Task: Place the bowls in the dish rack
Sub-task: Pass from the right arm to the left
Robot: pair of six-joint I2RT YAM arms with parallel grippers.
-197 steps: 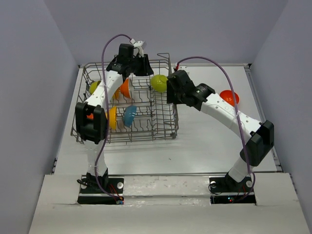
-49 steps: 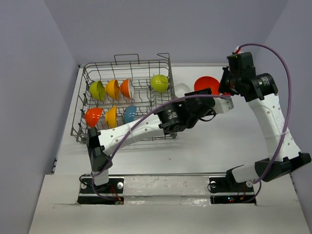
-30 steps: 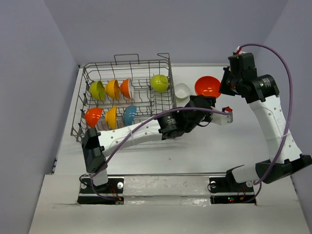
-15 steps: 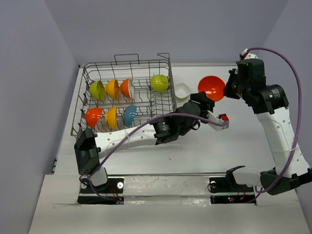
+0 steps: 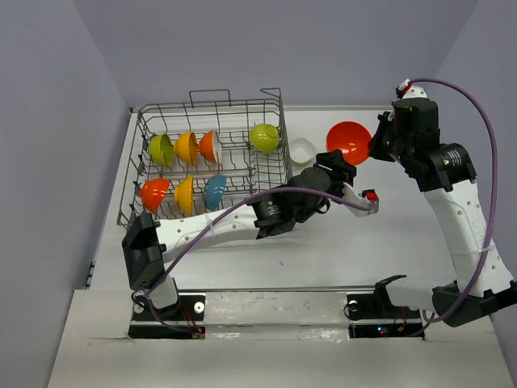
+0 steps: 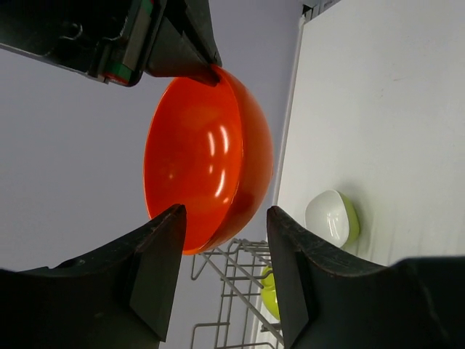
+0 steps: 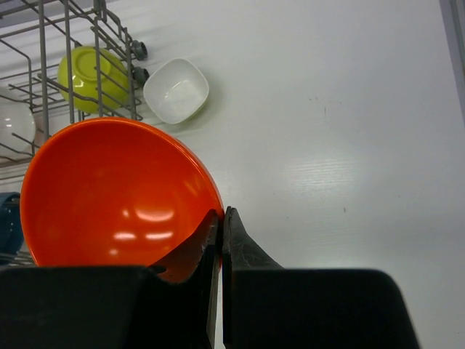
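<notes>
Now right fingers (image 7: 240,251) are pinching the red-orange bowl (image 7: 109,189) by the rim; spread left fingers (image 6: 156,269) should be centring on it.

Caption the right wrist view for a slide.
Right gripper pinches red-orange bowl by its rim; white bowl sits beside the dish rack.

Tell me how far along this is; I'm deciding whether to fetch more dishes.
Done: two rows of bowls stand in the dish rack, including a teal bowl. In hand: the right tool is shut on the rim of a red-orange bowl, holding it up right of the rack, the open left tool facing it. Left: that bowl and the white bowl on the table beside the rack.
</notes>
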